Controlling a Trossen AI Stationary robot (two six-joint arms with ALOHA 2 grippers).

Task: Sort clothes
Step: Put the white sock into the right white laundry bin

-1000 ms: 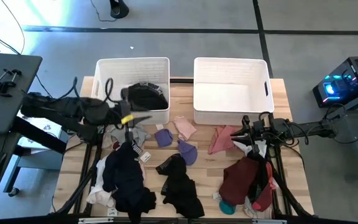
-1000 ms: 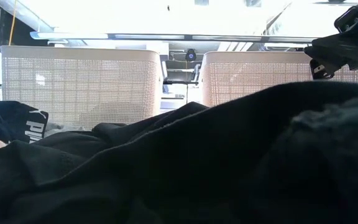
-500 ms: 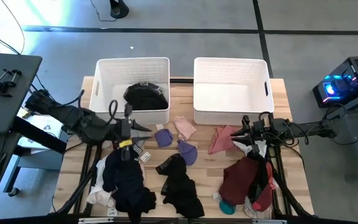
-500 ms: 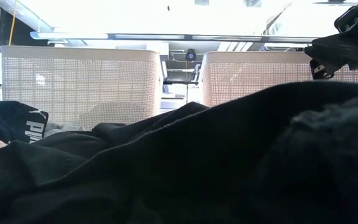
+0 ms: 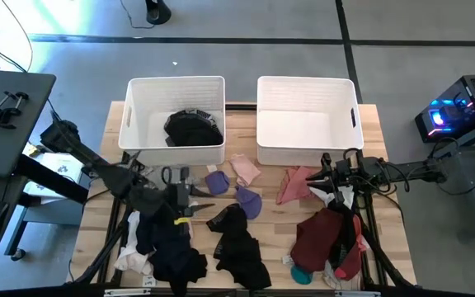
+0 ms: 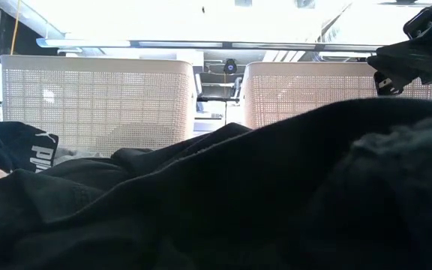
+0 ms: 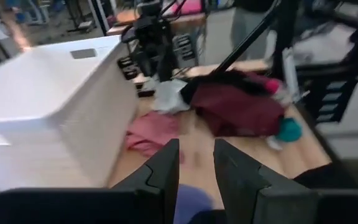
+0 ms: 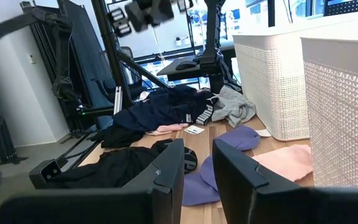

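black heap (image 5: 170, 241) next: lower the left gripper (image 5: 207, 206) (fingers slightly apart, empty) squarely over one garment before pinching.

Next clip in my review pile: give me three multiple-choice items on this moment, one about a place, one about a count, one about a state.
1. Where is the black garment that has been sorted?
A. in the left bin
B. in the right bin
C. on the floor

2. How many white bins stand on the table?
A. one
B. two
C. three

3. What is between the left gripper's jaws?
A. a maroon garment
B. a white sock
C. nothing

Key: 1 A, the high view shows it inside the left bin. 2 B, the left bin and the right bin stand side by side. 3 C, the left wrist view shows an empty gap between the jaws.
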